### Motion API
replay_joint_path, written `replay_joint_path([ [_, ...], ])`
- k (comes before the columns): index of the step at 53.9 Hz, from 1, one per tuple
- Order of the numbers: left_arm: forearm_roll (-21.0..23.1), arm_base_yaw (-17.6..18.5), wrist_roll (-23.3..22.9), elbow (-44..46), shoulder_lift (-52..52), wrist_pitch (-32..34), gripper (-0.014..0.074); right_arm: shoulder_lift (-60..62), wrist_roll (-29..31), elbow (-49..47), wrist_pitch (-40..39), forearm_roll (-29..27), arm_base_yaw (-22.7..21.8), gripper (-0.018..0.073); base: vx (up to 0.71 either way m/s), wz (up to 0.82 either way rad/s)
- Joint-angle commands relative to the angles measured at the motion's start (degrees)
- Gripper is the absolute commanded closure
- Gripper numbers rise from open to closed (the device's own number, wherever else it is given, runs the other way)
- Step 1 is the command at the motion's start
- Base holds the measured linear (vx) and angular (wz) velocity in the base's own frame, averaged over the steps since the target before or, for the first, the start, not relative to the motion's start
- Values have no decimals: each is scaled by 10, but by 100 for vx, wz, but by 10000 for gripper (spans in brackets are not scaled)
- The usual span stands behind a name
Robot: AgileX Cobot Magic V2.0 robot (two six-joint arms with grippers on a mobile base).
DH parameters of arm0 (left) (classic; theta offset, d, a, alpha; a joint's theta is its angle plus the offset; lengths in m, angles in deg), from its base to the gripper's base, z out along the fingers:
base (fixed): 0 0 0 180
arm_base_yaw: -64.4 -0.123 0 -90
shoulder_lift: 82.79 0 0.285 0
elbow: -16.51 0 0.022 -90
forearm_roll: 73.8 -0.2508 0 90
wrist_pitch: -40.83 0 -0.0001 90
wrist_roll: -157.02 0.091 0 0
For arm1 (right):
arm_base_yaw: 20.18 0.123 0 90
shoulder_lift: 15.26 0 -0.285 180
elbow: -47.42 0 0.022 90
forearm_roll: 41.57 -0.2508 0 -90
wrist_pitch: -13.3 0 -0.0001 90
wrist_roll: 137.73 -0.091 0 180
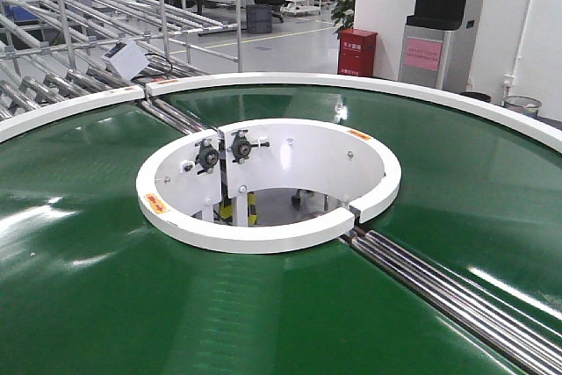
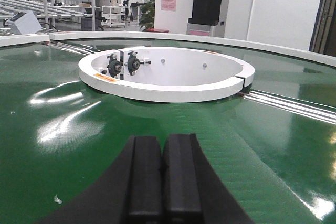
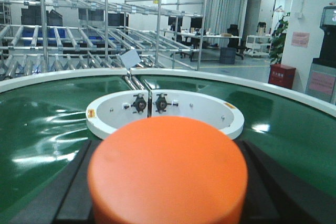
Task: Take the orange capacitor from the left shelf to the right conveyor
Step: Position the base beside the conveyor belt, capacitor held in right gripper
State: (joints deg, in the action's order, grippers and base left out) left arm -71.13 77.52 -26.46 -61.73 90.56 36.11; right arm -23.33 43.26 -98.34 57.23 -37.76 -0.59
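The orange capacitor fills the bottom of the right wrist view, its flat round top facing the camera. My right gripper is shut on it, a black finger pressed against each side. It hangs over the near part of the right conveyor, a glossy dark-green belt around a white ring hub. My left gripper is shut with nothing between its pads, low over the belt. Neither gripper shows in the front view. The left shelf is out of view.
Steel rollers cross the belt at right and behind the hub. Steel roller racks stand beyond the belt's white rim. A red box and a black-and-white dispenser stand at the far wall.
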Motion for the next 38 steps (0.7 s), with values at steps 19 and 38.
replay_joint_path([
  [19,3,4,-3,17,3,47,603,-97,0,-13,-158,62,-1,567,0,0],
  [38,3,4,-3,17,3,47,603,-444,-14,-13,-412,22,-1,567,0,0],
])
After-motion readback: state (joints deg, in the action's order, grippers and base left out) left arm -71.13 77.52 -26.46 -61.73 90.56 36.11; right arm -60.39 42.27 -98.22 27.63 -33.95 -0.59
